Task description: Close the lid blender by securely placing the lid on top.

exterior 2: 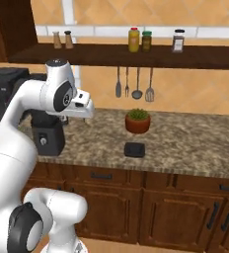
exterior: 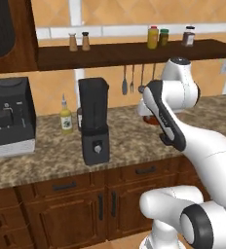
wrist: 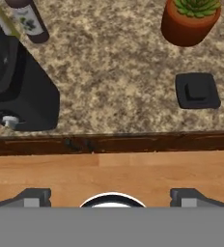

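The blender [exterior: 94, 121] stands upright on the granite counter, its dark jar open at the top; its base and silver knob also show in the right base view [exterior 2: 47, 134] and the hand view [wrist: 22, 94]. The lid [exterior 2: 134, 149], a flat black square cap, lies on the counter in front of a potted plant, well right of the blender; it sits at the right of the hand view [wrist: 197, 90]. My gripper [wrist: 111, 197] is open and holds nothing, hanging high over the counter's front edge between blender and lid. Its fingertips [wrist: 36, 195] stand wide apart.
A potted plant [exterior 2: 137, 121] stands just behind the lid. A yellow bottle [exterior: 65, 116] and a dark bottle [wrist: 29, 19] are beside the blender, and a coffee machine [exterior: 10, 116] is farther left. Utensils [exterior 2: 133, 84] hang under a shelf [exterior 2: 136, 55] of jars.
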